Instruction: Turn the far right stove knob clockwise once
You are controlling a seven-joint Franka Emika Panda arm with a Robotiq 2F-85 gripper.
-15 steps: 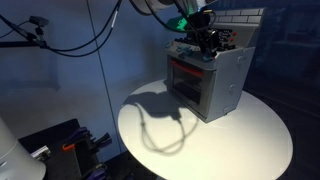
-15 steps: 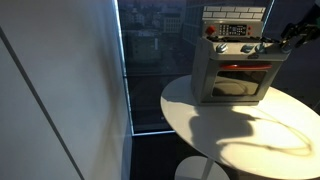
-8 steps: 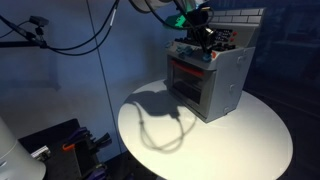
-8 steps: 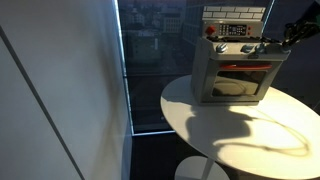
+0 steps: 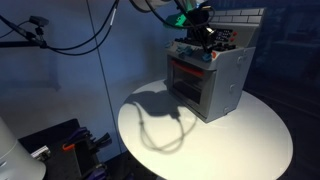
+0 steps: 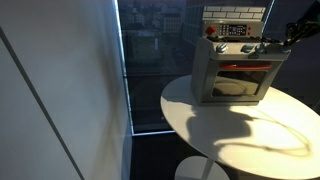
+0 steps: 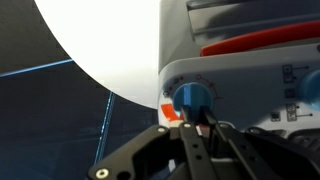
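Observation:
The stove (image 5: 212,80) (image 6: 234,68) is a small grey toy oven with a red-handled door, standing on the round white table (image 5: 210,140) (image 6: 250,125). In the wrist view the far right stove knob (image 7: 192,96) shows as a pale-blue round knob on the stove's front panel (image 7: 250,70). My gripper (image 7: 196,120) is shut on it, its two dark fingers (image 7: 186,133) pressing the knob's lower part from both sides. In both exterior views the gripper (image 5: 204,44) (image 6: 272,41) sits at the knob row's end with the knob still showing at the fingertips.
The table edge (image 7: 100,85) drops to a dark floor right beside the stove. Black cables (image 5: 70,45) hang at the back, and a dark cart (image 5: 60,150) stands below the table. A glass wall (image 6: 150,60) runs behind the stove.
The fingers have come together onto the knob. The arm and the stove have hardly moved.

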